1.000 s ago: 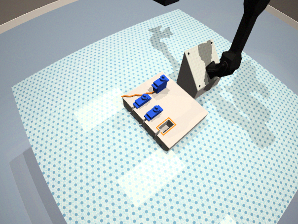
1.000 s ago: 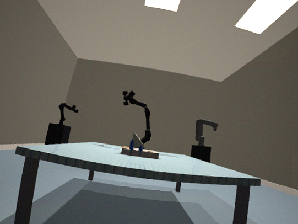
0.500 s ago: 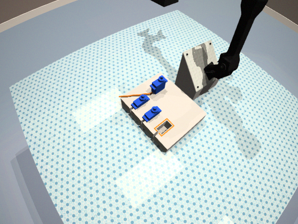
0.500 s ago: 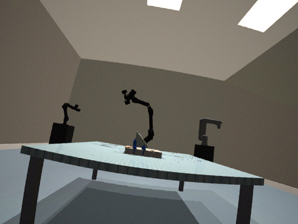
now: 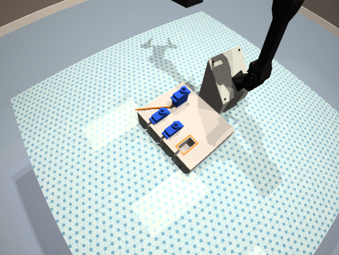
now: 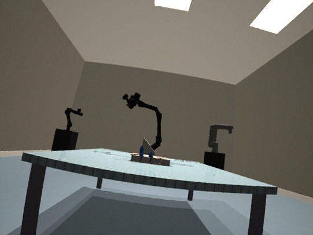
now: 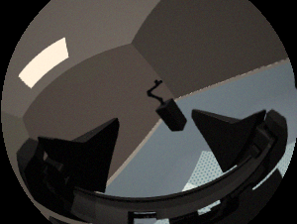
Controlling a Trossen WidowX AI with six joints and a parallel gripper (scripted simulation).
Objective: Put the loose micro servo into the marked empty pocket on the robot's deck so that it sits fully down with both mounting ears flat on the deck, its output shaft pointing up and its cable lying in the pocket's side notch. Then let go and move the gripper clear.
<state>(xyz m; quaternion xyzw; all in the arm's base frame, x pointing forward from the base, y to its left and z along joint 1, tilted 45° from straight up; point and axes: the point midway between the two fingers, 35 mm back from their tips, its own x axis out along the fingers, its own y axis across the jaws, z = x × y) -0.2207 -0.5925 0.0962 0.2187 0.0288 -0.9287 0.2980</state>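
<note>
Gripper (image 6: 126, 100) spread wide, pinching nothing, high up over the table (image 6: 64, 163), two dark fingers pointing out at the far wall. Black arm (image 5: 276, 36) at 1 o'clock in the top view. Down on the deck (image 5: 202, 123): loose blue servo (image 5: 179, 96) standing at the deck's 11 o'clock corner, shaft up, orange cable (image 5: 152, 108) trailing toward 9 o'clock. Two more blue servos (image 5: 159, 115) seated in pockets along the near-left edge. Orange-marked pocket (image 5: 187, 144) at 6 o'clock, open. Gray wedge (image 5: 224, 81) at the deck's 1 o'clock side.
</note>
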